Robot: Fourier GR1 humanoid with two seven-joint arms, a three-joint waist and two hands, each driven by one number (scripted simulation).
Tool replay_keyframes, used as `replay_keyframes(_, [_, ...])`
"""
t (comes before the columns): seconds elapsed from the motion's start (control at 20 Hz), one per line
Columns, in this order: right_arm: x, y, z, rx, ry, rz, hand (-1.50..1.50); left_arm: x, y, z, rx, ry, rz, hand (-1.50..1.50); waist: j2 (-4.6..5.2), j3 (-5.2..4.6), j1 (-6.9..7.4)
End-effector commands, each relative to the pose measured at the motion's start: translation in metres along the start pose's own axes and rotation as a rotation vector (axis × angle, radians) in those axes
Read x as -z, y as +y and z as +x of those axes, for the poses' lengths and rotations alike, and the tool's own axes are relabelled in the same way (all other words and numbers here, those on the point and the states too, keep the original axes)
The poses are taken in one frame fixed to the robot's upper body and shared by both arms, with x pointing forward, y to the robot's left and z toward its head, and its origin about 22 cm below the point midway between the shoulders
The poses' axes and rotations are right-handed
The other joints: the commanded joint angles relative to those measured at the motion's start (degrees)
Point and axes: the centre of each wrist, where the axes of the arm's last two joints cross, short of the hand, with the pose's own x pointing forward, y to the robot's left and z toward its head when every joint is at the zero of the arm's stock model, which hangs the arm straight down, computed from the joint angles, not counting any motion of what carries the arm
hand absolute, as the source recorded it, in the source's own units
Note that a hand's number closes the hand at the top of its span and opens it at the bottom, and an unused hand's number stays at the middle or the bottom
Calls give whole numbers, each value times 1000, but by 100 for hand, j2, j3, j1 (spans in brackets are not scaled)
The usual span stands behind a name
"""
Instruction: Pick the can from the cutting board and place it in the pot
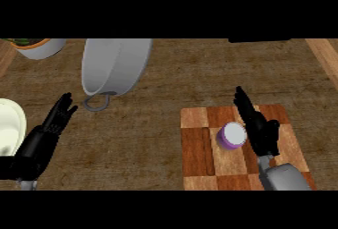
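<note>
A purple can [232, 135] with a white top stands on the checkered wooden cutting board [198, 147] at the lower right. My right hand [257, 129] is just to the can's right, fingers straight and pointing away, its side close against the can; it is open. The grey pot [112, 65] with a loop handle sits at the upper left of the counter. At the left, well away from the board, my left hand [46, 134] rests open with fingers up.
A pale yellow plate [10, 127] lies at the left edge beside my left hand. A white bowl with greens [36, 46] sits at the top left corner. Brown counter stretches between the pot and the board.
</note>
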Motion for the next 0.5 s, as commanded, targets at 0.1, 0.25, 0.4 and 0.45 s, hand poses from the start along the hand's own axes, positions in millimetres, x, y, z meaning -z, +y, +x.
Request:
replay_keyframes(0.1, [-9, -53, 11, -22, 131, -145, 150, 10, 18, -10, 101, 96, 133, 0, -93, -74, 175])
replay_keyframes(0.25, [-43, -113, -1, -107, 268, -209, 150, -15, 62, -26, 222, 210, 322, 0, -116, -80, 80])
replay_keyframes(0.4, [-35, -149, 37, -713, -120, -393, -150, -19, 47, -31, 160, 265, 272, 0, -180, -96, 10])
replay_keyframes(0.45, [-49, -134, 21, -740, -162, -358, -150, -22, 44, -33, 149, 290, 287, 0, -176, -80, -5])
